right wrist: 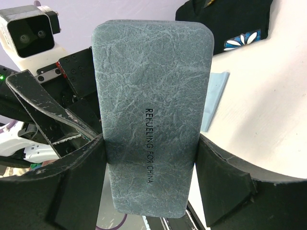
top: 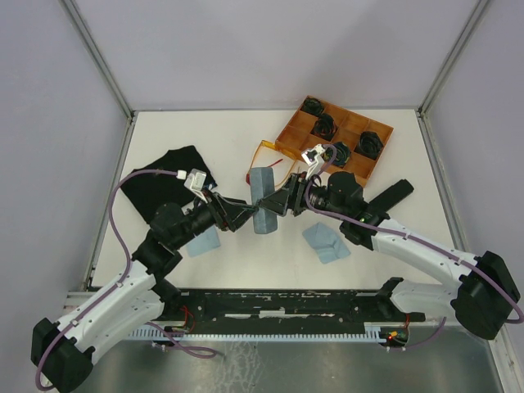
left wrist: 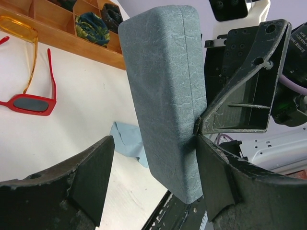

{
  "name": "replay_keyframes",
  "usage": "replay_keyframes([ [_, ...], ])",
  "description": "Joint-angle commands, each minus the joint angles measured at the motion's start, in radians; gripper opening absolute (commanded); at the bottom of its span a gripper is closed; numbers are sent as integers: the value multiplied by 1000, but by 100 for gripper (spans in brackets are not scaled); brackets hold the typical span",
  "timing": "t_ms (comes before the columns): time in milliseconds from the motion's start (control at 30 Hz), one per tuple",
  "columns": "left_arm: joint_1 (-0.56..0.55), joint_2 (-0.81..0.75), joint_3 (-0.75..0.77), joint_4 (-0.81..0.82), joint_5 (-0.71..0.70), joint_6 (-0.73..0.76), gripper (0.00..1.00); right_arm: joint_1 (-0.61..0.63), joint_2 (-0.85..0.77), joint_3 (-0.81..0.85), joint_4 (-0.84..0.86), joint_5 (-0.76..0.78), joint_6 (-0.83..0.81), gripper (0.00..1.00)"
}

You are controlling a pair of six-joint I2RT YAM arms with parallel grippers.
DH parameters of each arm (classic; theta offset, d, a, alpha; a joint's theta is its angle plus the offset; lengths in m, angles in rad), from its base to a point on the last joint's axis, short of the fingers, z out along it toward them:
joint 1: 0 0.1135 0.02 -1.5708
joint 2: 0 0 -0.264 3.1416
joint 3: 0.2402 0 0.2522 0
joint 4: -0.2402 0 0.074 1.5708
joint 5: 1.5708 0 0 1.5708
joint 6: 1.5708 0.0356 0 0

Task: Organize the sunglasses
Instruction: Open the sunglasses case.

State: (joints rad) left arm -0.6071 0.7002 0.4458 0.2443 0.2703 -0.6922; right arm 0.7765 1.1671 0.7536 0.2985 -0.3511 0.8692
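Now closed case (right wrist: 151,120) between right fingers (right wrist: 225,187)

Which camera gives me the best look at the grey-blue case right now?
Right wrist: the grey-blue case fills the frame face-on, with its lettering readable. Left wrist shows it at an angle, without the lettering. Top external shows it small and partly hidden.

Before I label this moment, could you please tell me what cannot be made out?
Grey-blue case: contents, every view; its lid is shut in the right gripper.
Orange sunglasses: left wrist view, cut by the left edge.
Red sunglasses: likewise; one lens shows.
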Motion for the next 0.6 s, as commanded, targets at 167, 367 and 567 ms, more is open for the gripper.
replay_keyframes([
  [167,0,38,15,-129,-138,20,67,24,-80,85,195,-143,50,0],
  [367,0,58,13,-130,-146,17,66,24,-111,93,188,-151,54,0],
  [567,0,70,10,-141,-156,20,66,24,-131,105,190,-164,63,0],
])
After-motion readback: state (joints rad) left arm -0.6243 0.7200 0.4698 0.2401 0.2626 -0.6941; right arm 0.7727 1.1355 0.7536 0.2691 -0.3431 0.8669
